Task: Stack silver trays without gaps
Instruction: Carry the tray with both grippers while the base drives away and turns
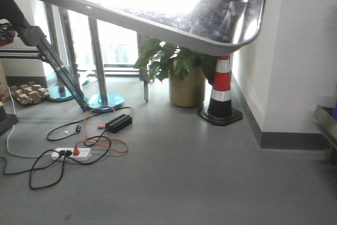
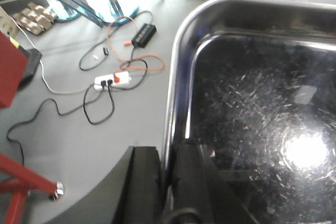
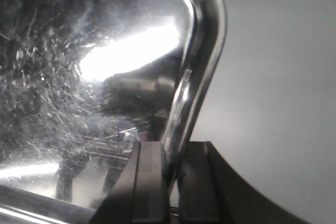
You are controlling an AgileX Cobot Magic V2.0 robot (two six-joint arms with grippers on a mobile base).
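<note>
Silver tray (image 2: 252, 114) hangs tilted above the floor (image 1: 184, 183). The left gripper (image 2: 167, 153) pinches its rim from both sides, and the right gripper (image 3: 172, 148) clamps another rim edge likewise.

front view: sitting low, facing forward across the floor (image 1: 210, 183) beneath the silver tray (image 1: 158, 25) | left wrist: looking down, close on tray rim, sharing the power strip (image 2: 111, 80) | right wrist: hugging rim closer

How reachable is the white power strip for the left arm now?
Probably not: the left pincer is shut on the silver tray rim, the right pincer too, and the white power strip lies on the floor.
</note>
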